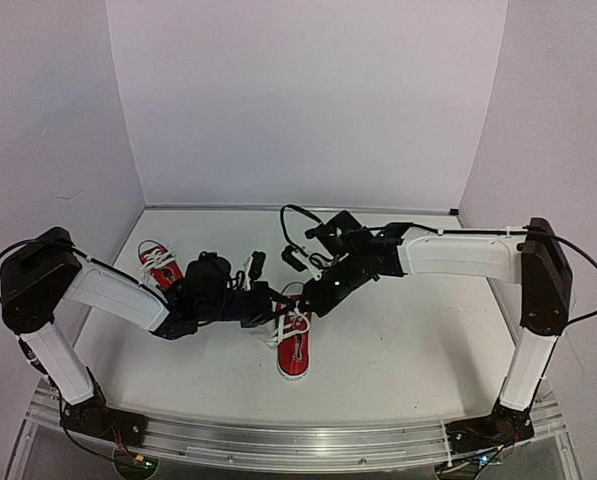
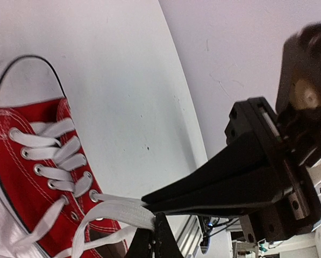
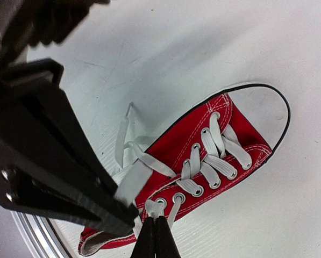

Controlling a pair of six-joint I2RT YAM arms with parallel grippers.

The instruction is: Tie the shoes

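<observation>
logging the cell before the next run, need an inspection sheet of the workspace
surface: white table, a few faint specks
job's things: red shoe mid-table, untied; second shoe at back left, partly behind the left arm
clutter: nothing seen
grippers: left gripper shut on a lace; right gripper shut on the other lace; both at the middle shoe
cables: black cables loop along both arms
surroundings: plain pale walls on three sides; metal rail at the near edge
</observation>
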